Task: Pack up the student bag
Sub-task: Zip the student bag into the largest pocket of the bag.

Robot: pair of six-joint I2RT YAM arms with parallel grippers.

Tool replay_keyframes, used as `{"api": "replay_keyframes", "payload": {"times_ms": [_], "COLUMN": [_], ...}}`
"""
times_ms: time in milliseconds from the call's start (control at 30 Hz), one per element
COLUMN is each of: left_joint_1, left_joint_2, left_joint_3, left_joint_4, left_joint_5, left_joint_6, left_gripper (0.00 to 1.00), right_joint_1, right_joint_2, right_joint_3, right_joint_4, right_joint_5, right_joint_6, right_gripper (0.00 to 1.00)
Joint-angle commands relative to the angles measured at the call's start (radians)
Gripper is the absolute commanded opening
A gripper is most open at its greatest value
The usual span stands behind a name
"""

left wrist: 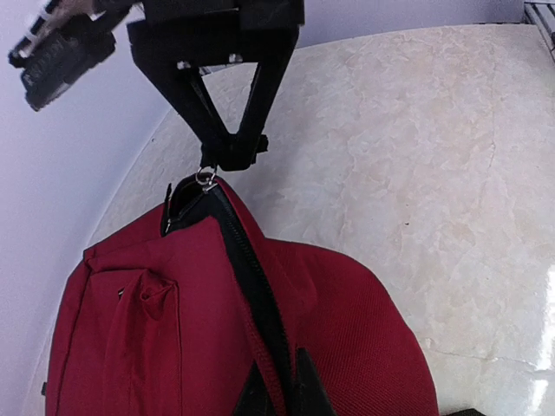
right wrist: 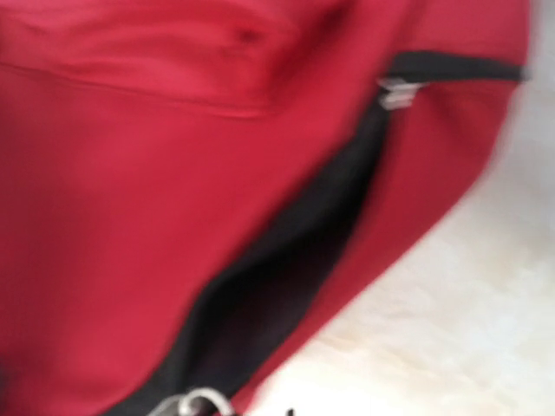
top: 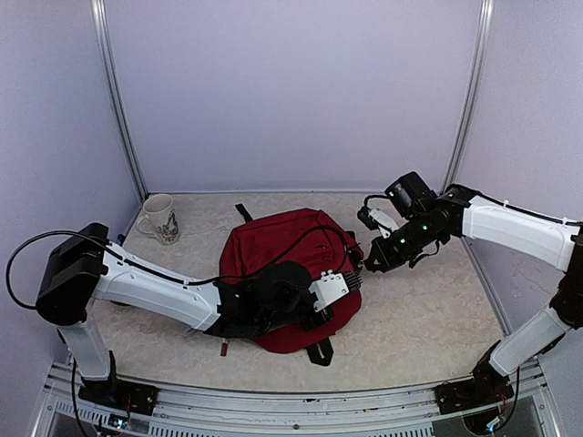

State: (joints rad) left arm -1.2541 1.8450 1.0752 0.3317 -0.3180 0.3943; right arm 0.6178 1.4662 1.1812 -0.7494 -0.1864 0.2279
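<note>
1. A pale mug (top: 159, 218) with a printed pattern stood upright near the far left corner of the table (top: 428, 319), well apart from everything else.
2. The left arm reached from the near left corner across to the middle of the table and lay over the near part of the student bag (top: 278, 250).
3. The student bag lay flat on the middle of the table, a little left of centre. One black strap end (top: 242, 212) pointed toward the far edge and another (top: 320, 351) toward the near edge.
4. The left tool (left wrist: 282, 392) was clenched at the bag's right side, its dark fingertips pinching the red fabric beside the black zipper band (left wrist: 251, 277).
5. The zipper was partly parted, and the right wrist view showed a dark gap between the red panels, though that view was blurred.
6. A metal zipper pull (left wrist: 206, 178) stuck up at the end of the zipper band.
7. The right tool (left wrist: 232, 159) came in from the right edge, clenched on the zipper pull, tips pressed together just above the bag's corner.
</note>
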Motion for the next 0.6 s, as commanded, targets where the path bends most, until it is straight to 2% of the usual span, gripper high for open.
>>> {"api": "replay_keyframes", "payload": {"times_ms": [0,333,567], "left_joint_1": [-0.049,-0.164,-0.182], "left_joint_2": [-0.133,-0.358,-0.397], "left_joint_3": [-0.107,-0.331,-0.365], "left_joint_4": [-0.043,-0.104,-0.122], "left_joint_5": [0.070,0.233,0.284], "left_joint_6": [0.019,0.093,0.069], "left_gripper": [0.00,0.00,0.00], "right_joint_1": [-0.055,-0.126,-0.188], "right_joint_2": [0.054,0.209,0.299], "right_joint_3": [0.050,0.171,0.171], "right_joint_4": [-0.009,-0.017,0.065], "right_joint_5": [0.300,0.492,0.477], "right_joint_6": [-0.034,-0.132,-0.152], "right_gripper": [0.00,0.00,0.00]}}
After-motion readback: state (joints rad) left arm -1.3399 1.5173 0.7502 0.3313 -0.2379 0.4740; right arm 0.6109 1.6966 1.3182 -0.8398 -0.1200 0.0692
